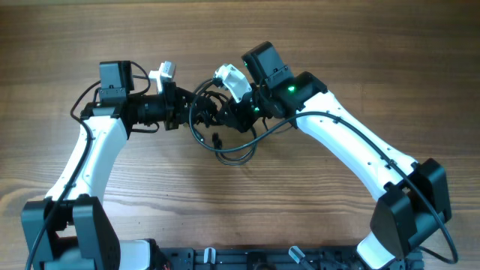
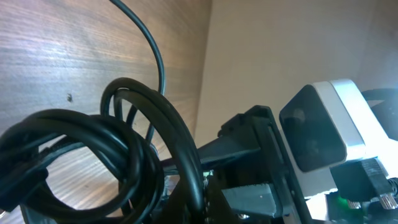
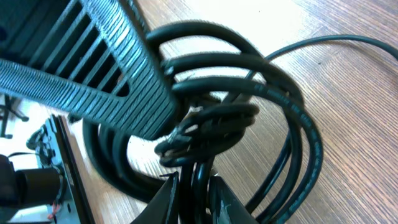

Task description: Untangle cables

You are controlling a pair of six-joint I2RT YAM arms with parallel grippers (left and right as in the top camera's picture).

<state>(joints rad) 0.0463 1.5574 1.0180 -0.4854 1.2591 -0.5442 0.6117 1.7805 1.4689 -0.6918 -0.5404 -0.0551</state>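
Note:
The cables [image 1: 212, 111] are a knotted bundle of thin black cords held well above the table between my two grippers, with a loose loop [image 1: 234, 156] hanging toward the front. My left gripper [image 1: 189, 111] reaches in from the left. In the left wrist view the coils [image 2: 137, 143] fill the foreground and one strand runs down between the left gripper's jaws [image 2: 189, 205]. My right gripper [image 1: 234, 112] reaches in from the right. In the right wrist view its fingers [image 3: 196, 199] are shut on two strands below the knot [image 3: 211, 127].
The wooden table [image 1: 337, 45] lies under everything. The left arm's ribbed black body [image 3: 93, 62] is close against the bundle in the right wrist view. The right arm's white camera housing [image 2: 323, 124] is near in the left wrist view. A black rail [image 1: 247, 259] runs along the front edge.

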